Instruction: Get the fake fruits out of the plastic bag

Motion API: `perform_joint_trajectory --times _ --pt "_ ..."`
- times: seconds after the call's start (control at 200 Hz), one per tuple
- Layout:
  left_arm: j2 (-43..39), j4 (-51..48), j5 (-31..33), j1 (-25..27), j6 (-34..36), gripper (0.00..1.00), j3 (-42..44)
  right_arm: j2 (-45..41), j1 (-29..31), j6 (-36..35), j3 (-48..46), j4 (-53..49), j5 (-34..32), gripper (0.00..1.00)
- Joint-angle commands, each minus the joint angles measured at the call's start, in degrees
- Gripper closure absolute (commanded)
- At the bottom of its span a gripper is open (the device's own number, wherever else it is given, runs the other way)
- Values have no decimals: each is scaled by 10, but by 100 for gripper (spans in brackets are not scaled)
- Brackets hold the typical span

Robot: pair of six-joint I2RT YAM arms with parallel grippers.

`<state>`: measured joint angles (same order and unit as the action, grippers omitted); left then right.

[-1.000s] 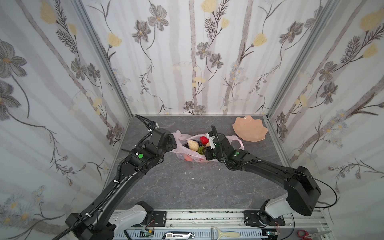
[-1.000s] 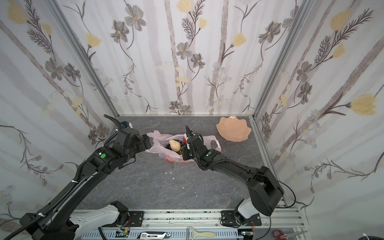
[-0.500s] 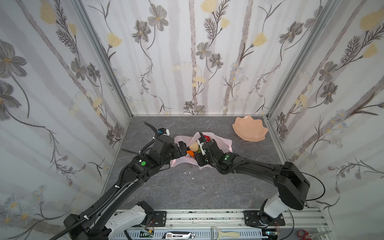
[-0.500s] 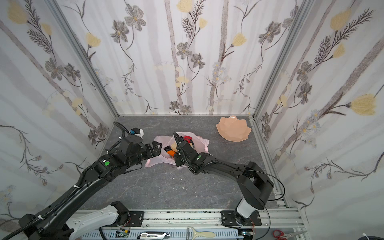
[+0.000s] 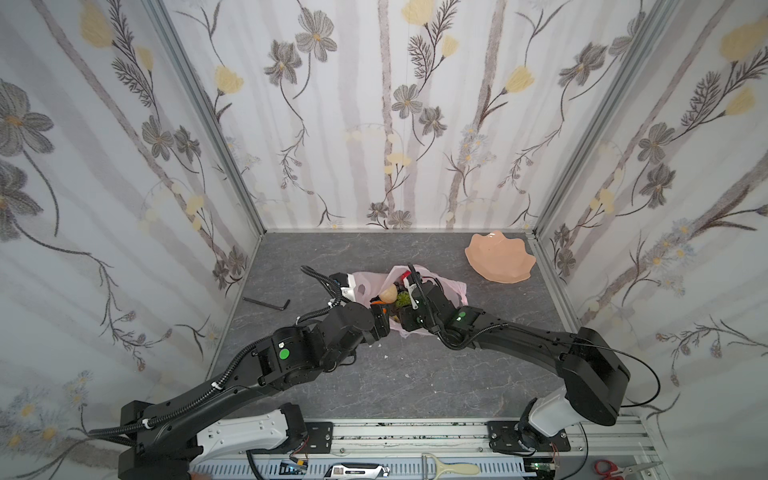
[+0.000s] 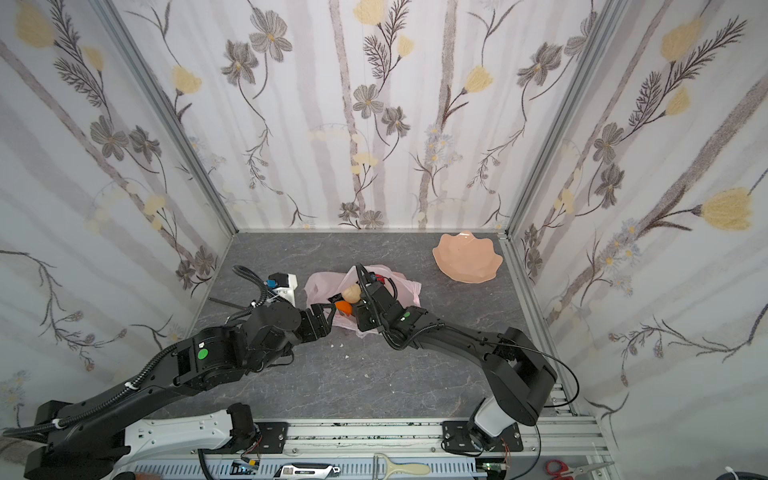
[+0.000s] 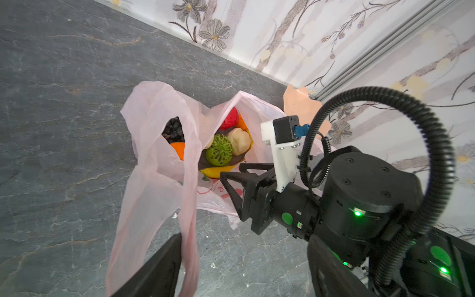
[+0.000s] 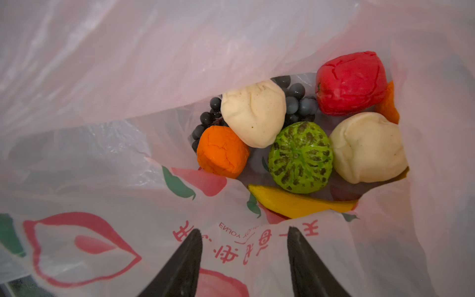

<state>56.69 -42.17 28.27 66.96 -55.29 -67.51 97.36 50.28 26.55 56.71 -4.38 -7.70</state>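
Right wrist view: right gripper (image 8: 244, 228) jaws parted at the plastic bag (image 8: 102, 167); left wrist view: left gripper (image 7: 244, 236) jaws wide apart.

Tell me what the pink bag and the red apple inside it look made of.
Plastic bag: thin translucent pink film, glossy and creased; its mirrored print reads through it. Red apple: likely soft foam or squishy plastic, matte, its skin wrinkled and dented.

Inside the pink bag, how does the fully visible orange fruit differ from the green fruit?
The orange fruit is plain orange with creases; the green fruit is bright green with dark blotches. The orange fruit lies against the grape bunch at the pile's edge; the green fruit sits mid-pile, beside the banana. Both are roundish and lie inside the plastic bag.
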Motion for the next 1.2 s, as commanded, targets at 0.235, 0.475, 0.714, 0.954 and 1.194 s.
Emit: perform_joint_trajectory --times 0.235,0.475,0.714,0.954,1.194 --pt "49 75 58 60 -78 20 -6 -23 -11 12 -24 43 -5 44" --pt "39 14 117 36 -39 21 -39 -35 -19 11 -34 45 -3 43" --pt "86 25 51 18 -81 21 1 -39 -28 15 -39 46 -8 42" --pt "89 102 27 -30 -130 21 105 -39 -27 16 -41 51 -3 42" --pt "119 173 19 -113 -129 18 164 -42 -28 17 -51 59 4 42"
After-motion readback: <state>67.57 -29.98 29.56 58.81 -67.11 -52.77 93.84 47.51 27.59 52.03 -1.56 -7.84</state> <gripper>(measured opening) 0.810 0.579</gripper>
